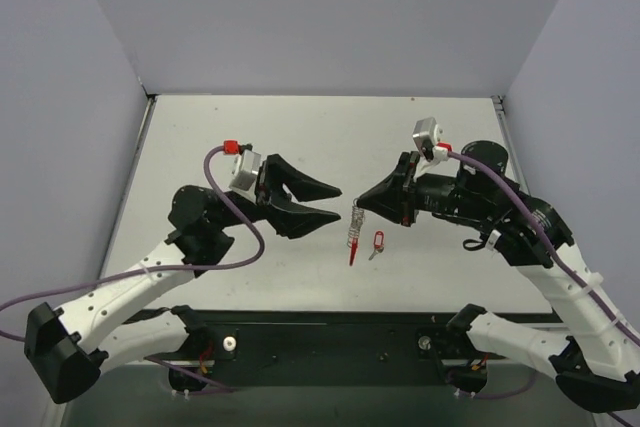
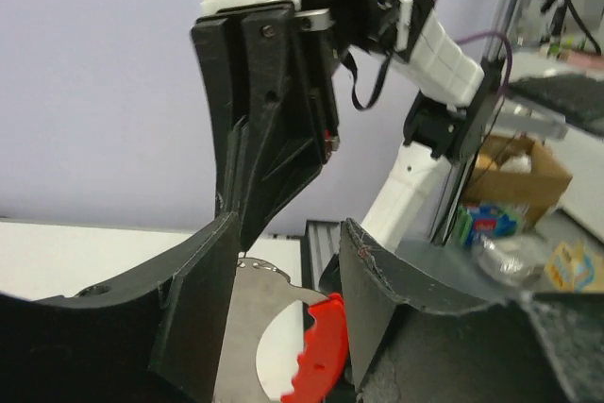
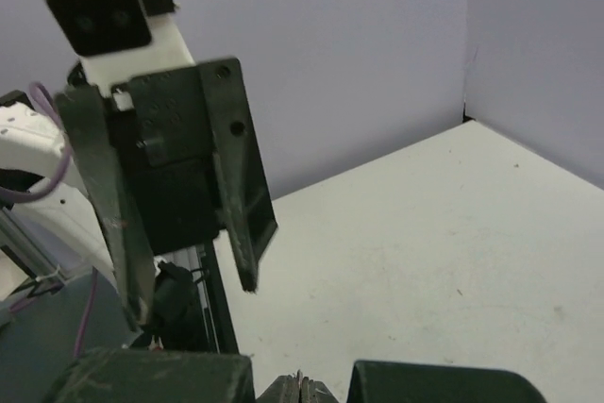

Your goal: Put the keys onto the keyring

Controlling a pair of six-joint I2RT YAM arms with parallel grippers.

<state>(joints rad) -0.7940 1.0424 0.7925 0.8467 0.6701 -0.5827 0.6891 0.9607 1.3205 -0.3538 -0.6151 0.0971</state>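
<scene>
- One tagged key (image 1: 377,241) was in view: silver with a red oblong tag. It lay flat on the surface (image 1: 330,137), nearer the arm bases than the right pincer's tip and below the low end of what that pincer held.
- One keyring (image 1: 354,235) was in view, a narrow silver piece with a red tip. It hung straight down from the tip of the right pincer (image 1: 360,205), red end lowest. Whether the red end touched the surface could not be told.
- Two arms were in view, each with one pincer.
- The right pincer was closed on the top of the keyring, its fingers meeting in a point. That arm rose from its base at the near right and bent at the elbow. Its forearm ran level toward the middle, pointing at the left pincer.
- The left pincer (image 1: 339,203) stood wide apart and held nothing. Its tips were close to the right pincer's tip and pointed at it. The left wrist view showed a flat silver piece with a red part in the gap between its fingers.
- The left arm mirrored the right, coming from the near left with a folded elbow.
- Beyond both pincers the pale surface ran back to the walls.
</scene>
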